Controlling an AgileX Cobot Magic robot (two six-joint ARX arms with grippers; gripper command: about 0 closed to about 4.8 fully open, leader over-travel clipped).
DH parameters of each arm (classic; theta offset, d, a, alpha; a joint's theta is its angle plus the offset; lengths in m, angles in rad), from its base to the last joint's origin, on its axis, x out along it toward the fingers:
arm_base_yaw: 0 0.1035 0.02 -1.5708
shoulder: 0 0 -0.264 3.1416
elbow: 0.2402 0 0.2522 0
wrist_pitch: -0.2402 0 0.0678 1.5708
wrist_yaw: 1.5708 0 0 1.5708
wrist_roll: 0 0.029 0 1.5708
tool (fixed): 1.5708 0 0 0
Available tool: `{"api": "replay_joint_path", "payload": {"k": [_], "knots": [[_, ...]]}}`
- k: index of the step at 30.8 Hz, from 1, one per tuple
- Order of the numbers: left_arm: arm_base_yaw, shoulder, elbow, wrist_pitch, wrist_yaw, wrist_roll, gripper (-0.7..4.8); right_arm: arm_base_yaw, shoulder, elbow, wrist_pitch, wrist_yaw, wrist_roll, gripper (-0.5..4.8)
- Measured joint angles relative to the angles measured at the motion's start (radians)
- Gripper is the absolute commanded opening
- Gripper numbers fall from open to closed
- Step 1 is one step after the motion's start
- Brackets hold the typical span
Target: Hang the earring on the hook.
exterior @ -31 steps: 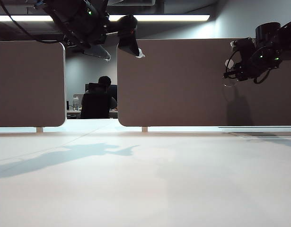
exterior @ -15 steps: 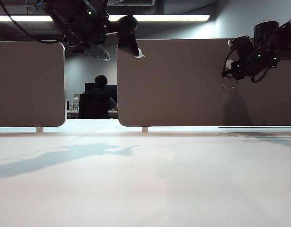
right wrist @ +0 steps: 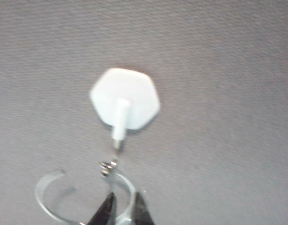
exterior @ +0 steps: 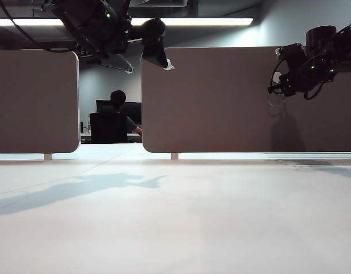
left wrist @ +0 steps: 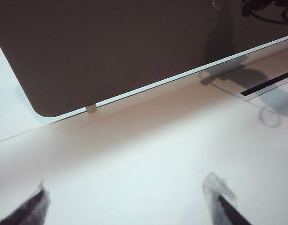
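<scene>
Right hand (right wrist: 121,206) sits high at the panel (exterior: 221,97), at about 2 o'clock in the exterior view, its two dark fingers (right wrist: 105,212) drawn close together on the wire of the earring (right wrist: 83,199). That hoop is just below the hook (right wrist: 125,99), at its 6 o'clock; the small clasp lies right by the tip of the hook's peg, and whether they touch cannot be told. The hook's pale hexagonal head is stuck flat on the grey panel, with nothing between it and the hoop. In the exterior view the hoop shows only as a faint ring under the hand.

Left hand (left wrist: 129,201) hangs high at about 11 o'clock in the exterior view, well apart from the hook, its fingers spread wide with nothing between them. Below it lies the bare white bench (exterior: 175,217). A second panel (exterior: 35,100) stands at 9 o'clock, and through the gap between the panels a seated person (exterior: 115,117) shows in the background.
</scene>
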State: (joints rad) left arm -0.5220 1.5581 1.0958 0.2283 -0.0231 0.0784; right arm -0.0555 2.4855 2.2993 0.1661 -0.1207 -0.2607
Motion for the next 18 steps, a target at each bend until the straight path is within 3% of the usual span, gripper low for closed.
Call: {"api": "replay_joint_path", "payload": {"k": [5,8,10,13,14,18], "knots": [[0.0,0.0,0.0,0.0,0.0,0.0,4.79,0.0,-0.041,-0.002,-0.094,0.063,0.0,1.38],[0.0,-0.001,0.0,-0.001,0.0,0.0,4.74,0.0,-0.088,-0.002,-0.172,0.092,0.001,0.88],[0.0,-0.006,0.0,-0.003,0.0,-0.001,3.21,0.0,-0.123,0.003,-0.265,0.095,0.02,-0.1],[0.0,-0.039,0.0,-0.027,0.0,-0.001,0.4,0.001,-0.17,0.005,-0.459,0.092,0.066,-0.03],[0.0,-0.054,0.0,-0.04,0.0,-0.001,-0.15,0.001,-0.178,0.005,-0.512,0.089,0.079,-0.03],[0.0,-0.121,0.001,-0.113,-0.003,-0.002,-0.05,0.002,-0.201,0.001,-0.725,0.026,0.132,-0.03]]}}
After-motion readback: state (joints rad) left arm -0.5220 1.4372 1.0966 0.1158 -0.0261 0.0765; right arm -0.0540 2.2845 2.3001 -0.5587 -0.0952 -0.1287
